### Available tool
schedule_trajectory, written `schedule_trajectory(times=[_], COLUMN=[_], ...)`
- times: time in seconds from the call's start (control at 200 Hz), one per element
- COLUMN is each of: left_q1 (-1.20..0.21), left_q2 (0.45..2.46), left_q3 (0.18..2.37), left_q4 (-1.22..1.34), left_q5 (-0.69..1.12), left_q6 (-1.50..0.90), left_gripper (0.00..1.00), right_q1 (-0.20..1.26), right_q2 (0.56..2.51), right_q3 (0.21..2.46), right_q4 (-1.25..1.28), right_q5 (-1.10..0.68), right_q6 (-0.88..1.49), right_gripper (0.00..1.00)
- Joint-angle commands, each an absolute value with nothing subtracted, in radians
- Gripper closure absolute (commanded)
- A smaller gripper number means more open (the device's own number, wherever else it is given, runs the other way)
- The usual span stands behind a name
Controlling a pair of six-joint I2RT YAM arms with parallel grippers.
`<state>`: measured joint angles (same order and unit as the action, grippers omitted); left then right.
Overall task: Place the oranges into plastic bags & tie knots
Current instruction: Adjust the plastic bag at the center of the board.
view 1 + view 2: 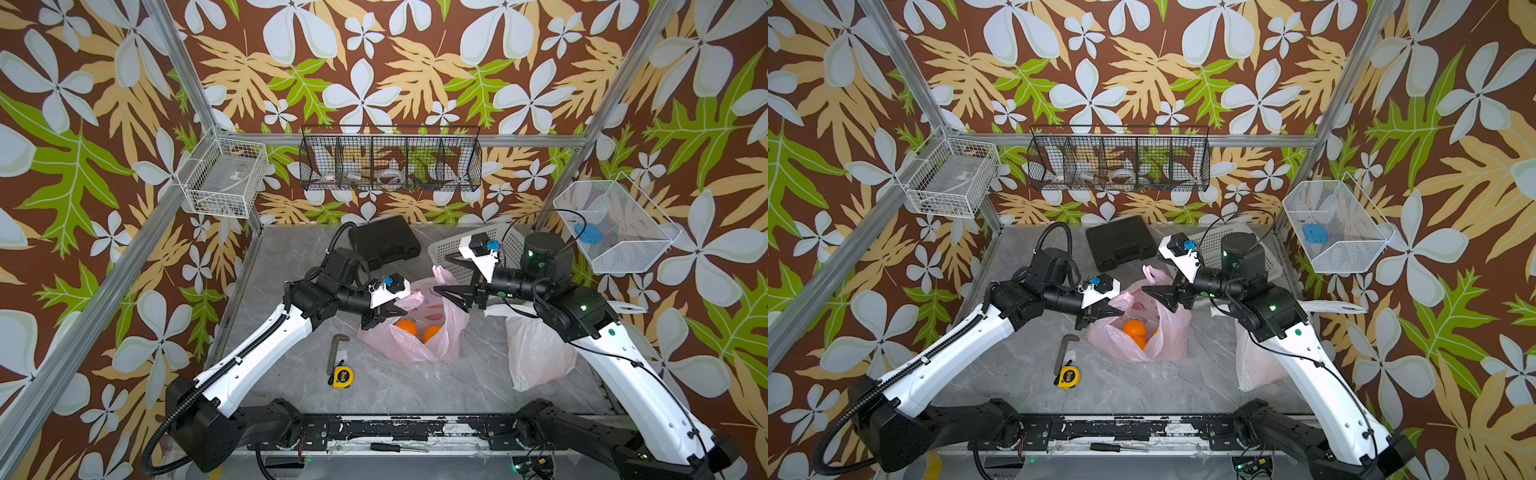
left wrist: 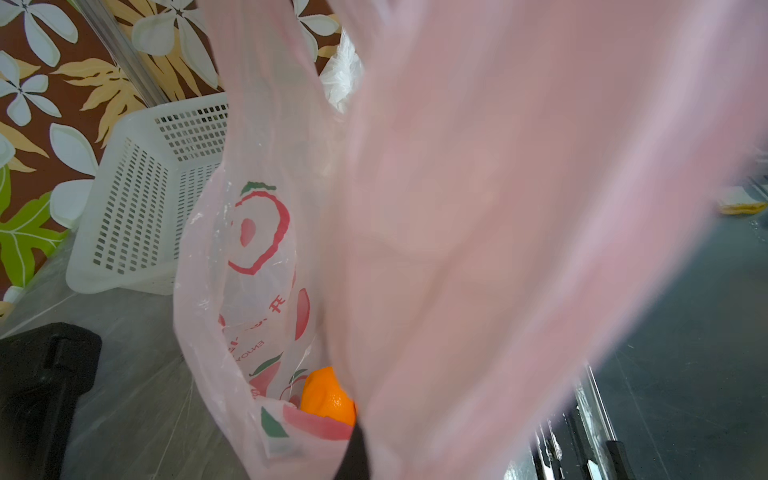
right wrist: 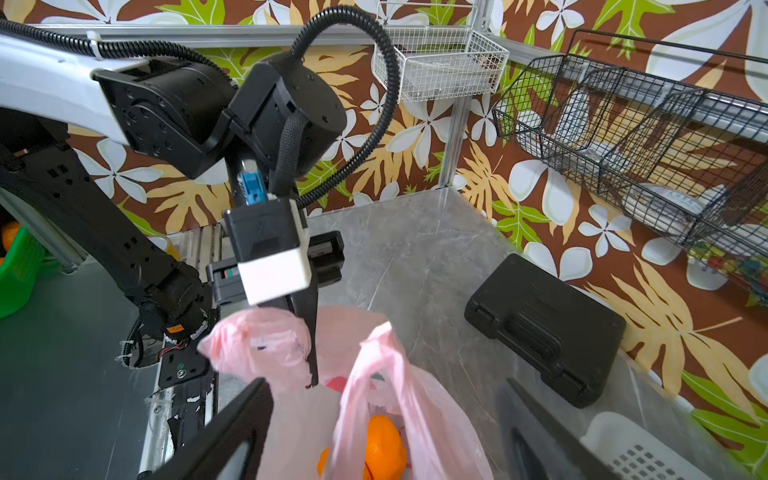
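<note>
Pink bag [image 1: 399,353] rim in L hand [image 1: 395,311]

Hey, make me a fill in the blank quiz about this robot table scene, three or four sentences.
The left gripper is ___ on the printed pink bag.
The right gripper has jaws that stand ___.
The fruits inside that bag are ___.
The tape measure is coloured ___.
Missing words: shut; open; oranges; yellow.

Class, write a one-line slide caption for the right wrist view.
The left gripper holds up one side of the pink bag; oranges lie inside, and the right gripper hangs open above.
</note>
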<state>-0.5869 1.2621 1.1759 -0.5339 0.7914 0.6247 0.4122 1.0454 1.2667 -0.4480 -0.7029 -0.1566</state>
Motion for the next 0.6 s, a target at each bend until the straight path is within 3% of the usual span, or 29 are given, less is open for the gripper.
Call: schedule_trajectory(times=[0.0, 0.1, 0.596], left_q1=[-0.585, -0.584, -0.568], left_q2=[1.259, 1.264, 1.264], left_q3=[1.175, 1.178, 1.187], left_q4=[-0.543, -0.546, -0.557], left_q5=[0.802, 0.800, 0.803], left_q6=[0.626, 0.626, 0.636], left_gripper=[1.00, 1.00, 1.00], right_q1=[0.347, 0.342, 0.325], right_q2=[1.034, 1.048, 0.997], right_q3=[1.222, 1.207, 0.989], right_q4=[-0.344, -0.350, -0.327], right_q5=[-0.795, -0.890, -0.960], right_q6=[-0.088, -0.119, -0.194], right_gripper=[0.07, 0.00, 0.00])
